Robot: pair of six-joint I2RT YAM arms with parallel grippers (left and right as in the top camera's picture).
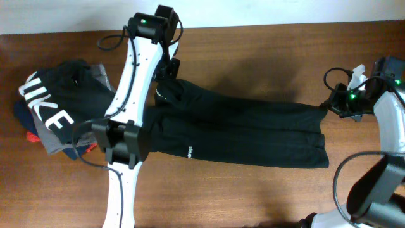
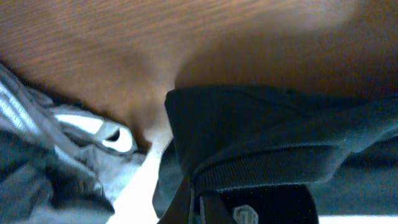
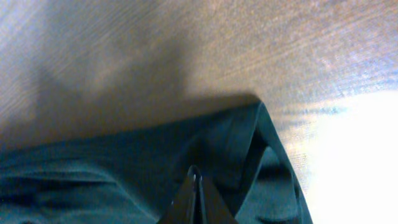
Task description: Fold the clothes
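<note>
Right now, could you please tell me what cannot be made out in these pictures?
Overhead: the left arm covers the black trousers near the waistband; their white logo is too small to read.
Left wrist: the left gripper is cut off by the bottom edge.
Right wrist: blurred; glare whitens the table.

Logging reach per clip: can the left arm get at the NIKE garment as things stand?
Probably not yet: the left end effector is shut on the black trousers and would have to let go first. The NIKE garment lies close by, in the open.
</note>
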